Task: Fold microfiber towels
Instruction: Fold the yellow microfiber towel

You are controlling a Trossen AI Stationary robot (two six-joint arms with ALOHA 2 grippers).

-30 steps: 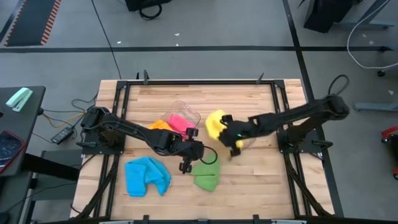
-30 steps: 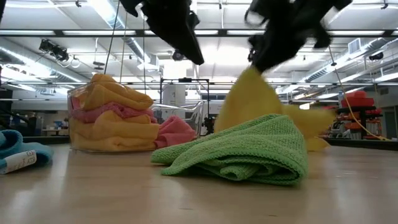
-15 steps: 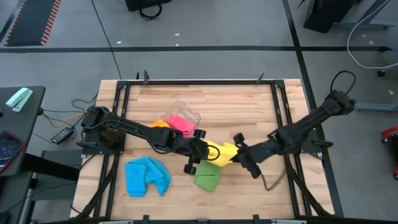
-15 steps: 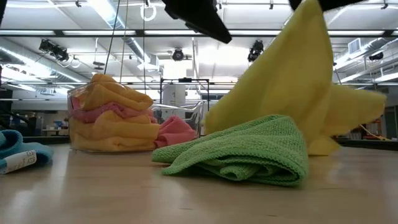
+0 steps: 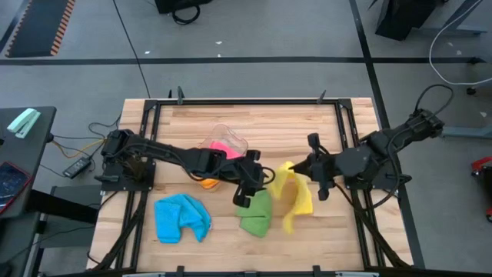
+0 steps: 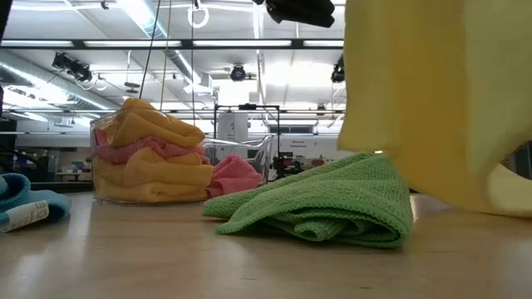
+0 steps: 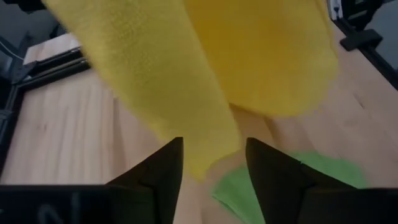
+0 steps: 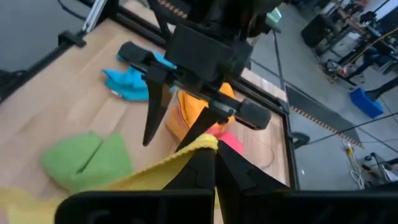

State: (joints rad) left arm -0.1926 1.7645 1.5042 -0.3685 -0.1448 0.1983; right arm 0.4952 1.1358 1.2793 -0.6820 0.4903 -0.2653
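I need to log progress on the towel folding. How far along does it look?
Early. The green towel and blue towel lie bunched on the table, not neatly folded. In hand: the right claw is shut on the yellow towel, lifted, with the open left claw beside it. Orange and pink towels wait in the clear tub.

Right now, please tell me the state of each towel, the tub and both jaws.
Yellow towel: hanging in the air, held by right gripper.
Green towel: crumpled on the table.
Blue towel: crumpled on the table.
Tub: holds orange and pink towels.
Left gripper: jaws open, empty.
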